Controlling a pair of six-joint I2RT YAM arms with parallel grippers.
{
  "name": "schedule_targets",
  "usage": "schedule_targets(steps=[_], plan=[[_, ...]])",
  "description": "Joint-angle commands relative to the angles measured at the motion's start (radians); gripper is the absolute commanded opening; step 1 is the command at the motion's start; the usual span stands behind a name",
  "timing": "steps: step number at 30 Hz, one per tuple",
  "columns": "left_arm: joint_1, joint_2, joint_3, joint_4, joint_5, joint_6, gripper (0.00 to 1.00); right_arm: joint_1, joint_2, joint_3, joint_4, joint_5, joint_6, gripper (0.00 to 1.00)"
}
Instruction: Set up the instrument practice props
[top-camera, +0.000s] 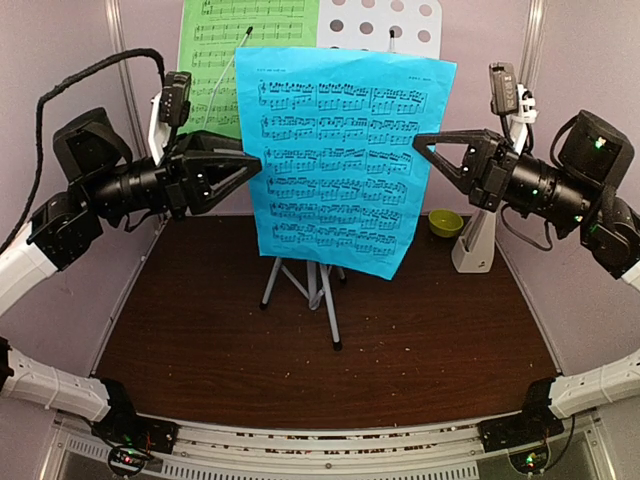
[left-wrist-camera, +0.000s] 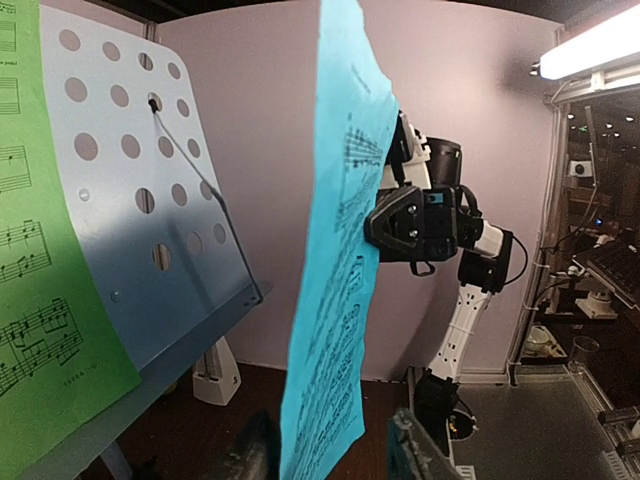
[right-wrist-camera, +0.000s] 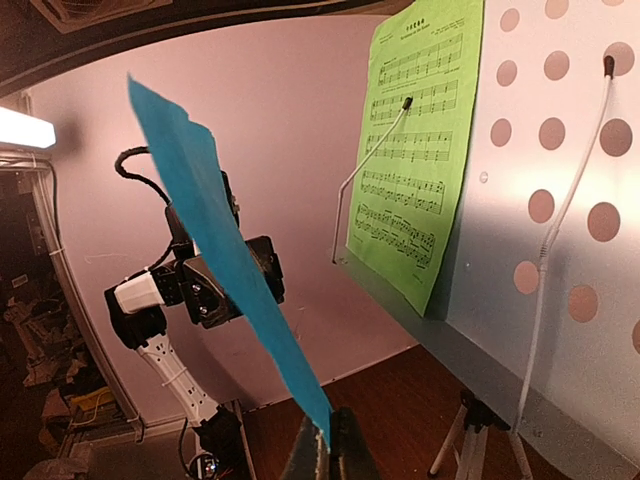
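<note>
- The blue music sheet (top-camera: 345, 160) hangs in the air in front of the music stand (top-camera: 400, 25), over the 12 o'clock part of the worktop (top-camera: 400, 340). It is slightly skewed, with its lower corner dipping toward 5 o'clock.
- The wrist views show a clear gap between the blue sheet and the stand's perforated desk, so the two are apart.
- The right pincer (top-camera: 420, 146) comes in from 3 o'clock. It is clenched on the blue sheet's right edge, with its fingers (right-wrist-camera: 340, 450) pressed together on the paper.
- The left pincer (top-camera: 252, 166) reaches in from 9 o'clock at the sheet's left edge. It is released: the left wrist view shows its fingers (left-wrist-camera: 252, 452) standing apart with the paper running between them.
- The green music sheet (top-camera: 225, 60) rests on the left half of the stand's desk, with a thin wire arm (top-camera: 228, 72) across it.
- The silver tripod (top-camera: 318, 285) stands under the blue sheet, its legs spread on the dark worktop.
- The white metronome (top-camera: 474, 245) stands upright at about 2 o'clock, near the side wall.
- A small green bowl (top-camera: 445, 222) sits just beside the metronome, on its 10 o'clock side.
</note>
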Motion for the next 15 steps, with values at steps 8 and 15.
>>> schedule_targets(steps=[8, 15], plan=[[0.003, 0.041, 0.124, 0.058, -0.026, 0.004, 0.25, 0.001, 0.041, 0.145, -0.027, -0.029, 0.026, 0.0], [0.003, 0.099, 0.259, 0.06, -0.057, -0.013, 0.0, -0.009, 0.131, 0.342, -0.111, 0.064, -0.019, 0.0]])
